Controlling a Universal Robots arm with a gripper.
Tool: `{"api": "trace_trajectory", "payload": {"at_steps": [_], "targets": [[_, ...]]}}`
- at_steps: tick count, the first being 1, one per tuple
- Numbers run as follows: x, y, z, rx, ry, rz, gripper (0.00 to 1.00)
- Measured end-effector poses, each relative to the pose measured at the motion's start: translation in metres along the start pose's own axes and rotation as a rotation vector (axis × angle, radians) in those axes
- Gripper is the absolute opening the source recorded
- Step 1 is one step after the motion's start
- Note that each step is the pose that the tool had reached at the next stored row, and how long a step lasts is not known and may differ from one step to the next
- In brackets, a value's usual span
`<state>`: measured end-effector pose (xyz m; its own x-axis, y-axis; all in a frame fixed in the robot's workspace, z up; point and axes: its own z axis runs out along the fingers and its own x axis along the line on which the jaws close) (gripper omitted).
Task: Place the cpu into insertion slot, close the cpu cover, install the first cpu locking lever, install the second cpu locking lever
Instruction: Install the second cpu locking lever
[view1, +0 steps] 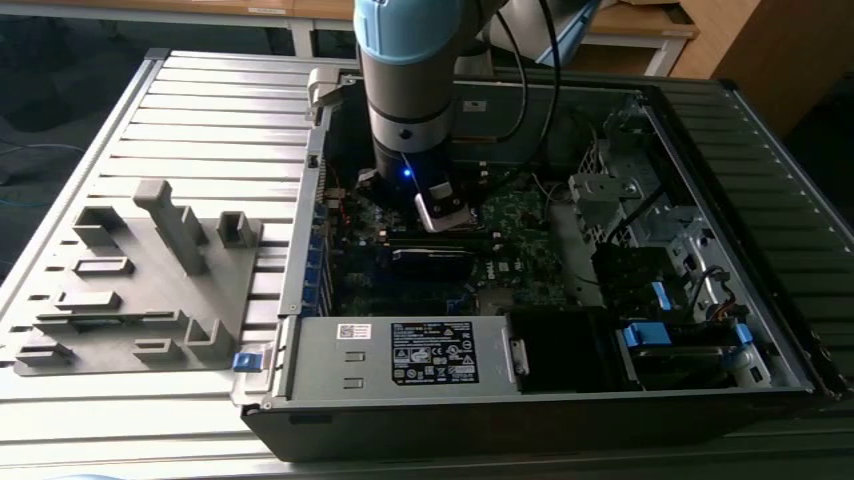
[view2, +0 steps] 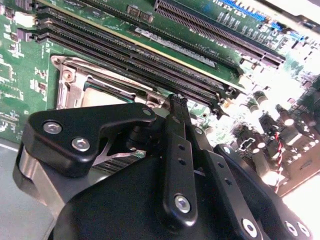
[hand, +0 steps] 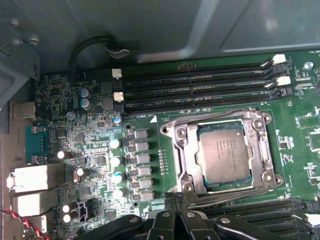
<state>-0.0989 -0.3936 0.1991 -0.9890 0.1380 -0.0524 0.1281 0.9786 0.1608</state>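
The computer case (view1: 534, 400) lies open on top, so the way down to the green board (hand: 100, 160) is free from above; memory slots (hand: 200, 85) run just beside the chip (hand: 222, 155), whose top is bare inside its metal frame (hand: 260, 150). The power supply box (view1: 400, 355) and drive cages (view1: 641, 230) wall the sides; black cables (view1: 534, 100) hang near the arm (view1: 407, 100).

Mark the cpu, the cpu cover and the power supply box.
cpu (hand: 222, 155): first wrist view, centre of its metal top.
cpu cover (hand: 262, 150): first wrist view, frame's side bar.
power supply box (view1: 430, 352): exterior view, its label.
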Motion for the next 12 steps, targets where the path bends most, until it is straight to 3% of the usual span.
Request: {"api": "trace_trajectory", "payload": {"at_steps": [8, 12], "targets": [[0.0004, 0.0002, 0.0031, 0.0007, -0.0018, 0.007, 0.11], [0.0006, 0.0005, 0.0052, -0.0031, -0.0023, 0.009, 0.11]]}}
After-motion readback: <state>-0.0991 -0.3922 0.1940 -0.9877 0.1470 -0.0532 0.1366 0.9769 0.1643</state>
